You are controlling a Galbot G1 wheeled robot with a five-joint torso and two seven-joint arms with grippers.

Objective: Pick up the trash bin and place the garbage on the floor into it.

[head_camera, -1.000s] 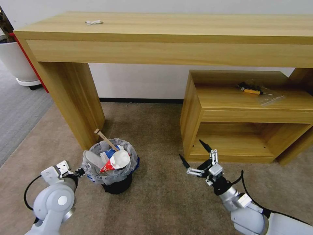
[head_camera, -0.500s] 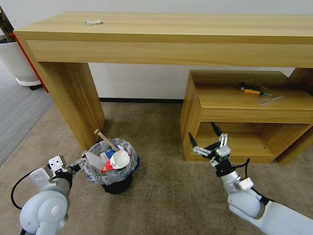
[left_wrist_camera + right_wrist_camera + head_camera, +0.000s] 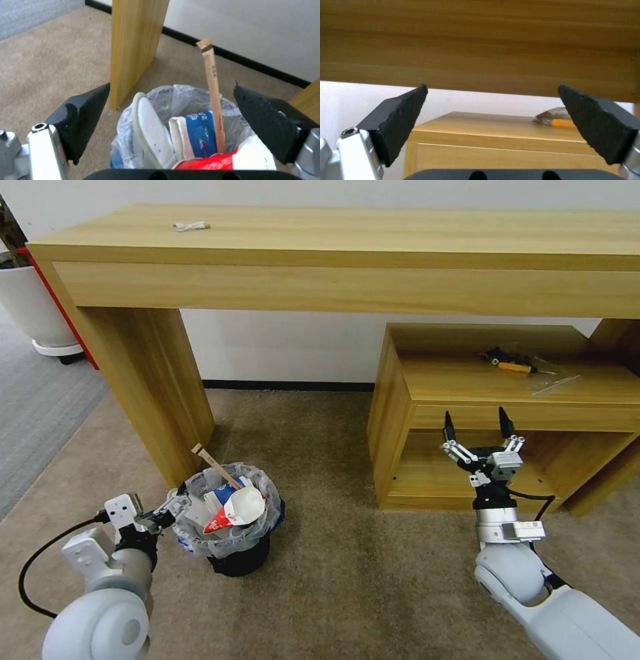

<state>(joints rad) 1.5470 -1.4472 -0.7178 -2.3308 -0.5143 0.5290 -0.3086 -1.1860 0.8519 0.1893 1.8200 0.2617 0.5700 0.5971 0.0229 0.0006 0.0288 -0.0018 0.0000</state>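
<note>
The trash bin (image 3: pixel 241 559), black with a crinkled white liner, stands on the beige floor (image 3: pixel 333 580) beside the desk leg. The garbage fills it: a white slipper (image 3: pixel 150 135), a blue-white paper cup (image 3: pixel 196 135), a red wrapper (image 3: pixel 215 525) and a wooden stick (image 3: pixel 213 87) that pokes up out of it. My left gripper (image 3: pixel 175 505) is open just at the bin's left rim; in the left wrist view my left gripper (image 3: pixel 171 85) has its fingers spread on either side of the liner. My right gripper (image 3: pixel 475 420) is open and empty, raised with fingertips up before the low shelf.
A long wooden desk (image 3: pixel 333 253) spans the back, its leg (image 3: pixel 157 387) just behind the bin. A low wooden shelf unit (image 3: pixel 400 400) at the right carries a bagged screwdriver (image 3: pixel 517 365). A white planter (image 3: pixel 30 307) and grey carpet (image 3: pixel 33 407) lie at the far left.
My right arm has swung up and to the right, from over the carpet to the front of the shelf, turning its fingers upward. My left arm has shifted slightly; the bin has stayed put.
</note>
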